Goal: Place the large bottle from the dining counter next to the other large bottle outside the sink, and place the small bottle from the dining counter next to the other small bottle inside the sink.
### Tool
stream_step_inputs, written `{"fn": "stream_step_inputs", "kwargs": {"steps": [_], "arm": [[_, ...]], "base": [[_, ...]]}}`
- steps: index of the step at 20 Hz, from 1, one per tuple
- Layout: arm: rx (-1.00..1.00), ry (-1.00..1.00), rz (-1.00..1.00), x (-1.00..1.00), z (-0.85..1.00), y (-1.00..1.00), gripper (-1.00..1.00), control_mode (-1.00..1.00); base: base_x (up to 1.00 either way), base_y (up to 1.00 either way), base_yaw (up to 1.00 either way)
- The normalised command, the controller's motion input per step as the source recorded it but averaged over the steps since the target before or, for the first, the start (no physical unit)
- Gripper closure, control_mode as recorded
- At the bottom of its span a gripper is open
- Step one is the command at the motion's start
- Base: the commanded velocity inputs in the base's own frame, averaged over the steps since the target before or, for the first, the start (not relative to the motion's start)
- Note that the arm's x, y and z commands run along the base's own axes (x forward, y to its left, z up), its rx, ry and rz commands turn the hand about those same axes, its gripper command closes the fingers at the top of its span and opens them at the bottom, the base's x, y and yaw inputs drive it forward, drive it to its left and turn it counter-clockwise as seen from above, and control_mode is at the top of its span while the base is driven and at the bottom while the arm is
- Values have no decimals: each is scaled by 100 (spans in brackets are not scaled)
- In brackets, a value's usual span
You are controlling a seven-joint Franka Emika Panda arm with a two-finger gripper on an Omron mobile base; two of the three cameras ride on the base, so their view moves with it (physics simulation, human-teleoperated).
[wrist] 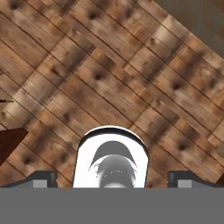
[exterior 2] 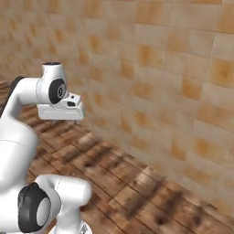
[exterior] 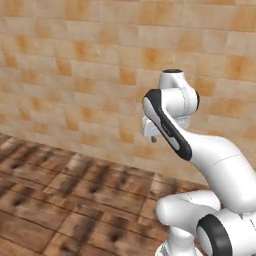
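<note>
Tan tiled wall (exterior: 75, 60) fills the upper frame in both base views; dark wood plank floor (exterior: 60, 200) lies below. No bottle, bench or sink appears, so their whereabouts cannot be told. Claw (wrist: 112, 177), lower centre of the hand view, stands open, holding nothing. Judgement: bottles likely rigid, smooth, slippery; grip mid-body. Nothing obstructs nearby.

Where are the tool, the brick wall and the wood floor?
tool (wrist: 112, 178): hand view, midway between its two dark fingertips, which stand wide apart.
brick wall (exterior: 75, 65): left base view, on a bare tan brick.
wood floor (exterior 2: 137, 192): right base view, on a bare brown plank.
</note>
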Motion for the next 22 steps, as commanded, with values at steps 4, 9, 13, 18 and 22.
{"fn": "stream_step_inputs", "kwargs": {"steps": [4, 9, 13, 18, 22], "arm": [[0, 0, 0, 0, 0, 0, -100, 100], [0, 0, 0, 0, 0, 0, -100, 100], [0, 0, 0, 0, 0, 0, -100, 100], [0, 0, 0, 0, 0, 0, -100, 100], [0, 0, 0, 0, 0, 0, -100, 100]], "base": [[98, 17, 56], [96, 0, 51], [100, 0, 47], [81, 17, 57], [70, 10, 59]]}}
